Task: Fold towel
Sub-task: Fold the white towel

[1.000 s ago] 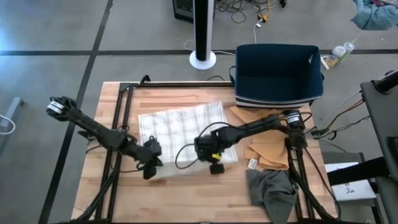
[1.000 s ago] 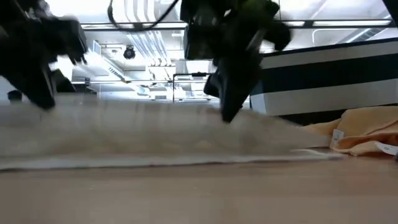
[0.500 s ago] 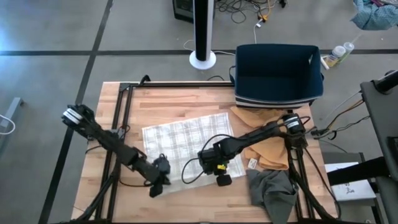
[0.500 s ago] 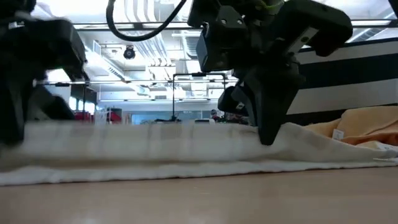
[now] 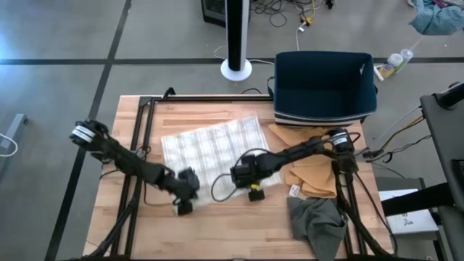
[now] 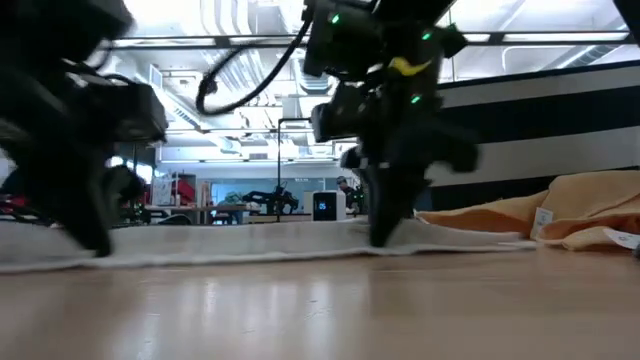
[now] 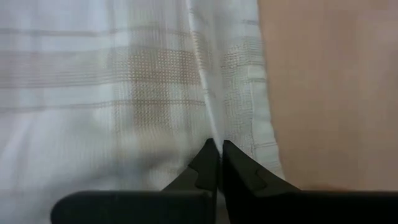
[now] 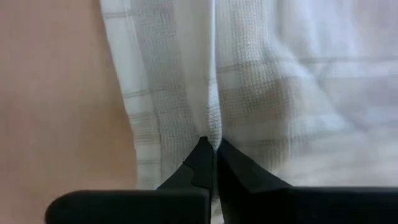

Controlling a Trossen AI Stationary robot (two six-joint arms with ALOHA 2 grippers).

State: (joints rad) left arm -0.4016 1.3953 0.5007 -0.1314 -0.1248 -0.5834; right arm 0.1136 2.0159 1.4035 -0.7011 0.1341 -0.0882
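While both arms work low over the table, the scene reads as follows.

Towel: the white checked towel (image 5: 214,148) lies spread on the wooden table (image 5: 239,232), roughly at its middle, with its near edge bunched where the two grippers meet it.
Left gripper: the left gripper (image 5: 185,205) sits at the towel's near left corner; in the left wrist view its fingers (image 7: 205,167) are pressed together with a thin ridge of cloth pinched between the tips.
Right gripper: the right gripper (image 5: 255,194) sits at the towel's near right corner; its fingers (image 8: 202,163) are likewise pressed together, pinching a raised fold of the cloth.
Low view: both grippers reach down to the towel's edge, which lies flat along the table.
Other cloths: a tan cloth (image 5: 312,174) lies just right of the towel, and a grey cloth (image 5: 315,221) lies near the table's front right.
Bin: a dark blue bin (image 5: 324,87) stands at the table's far right edge.
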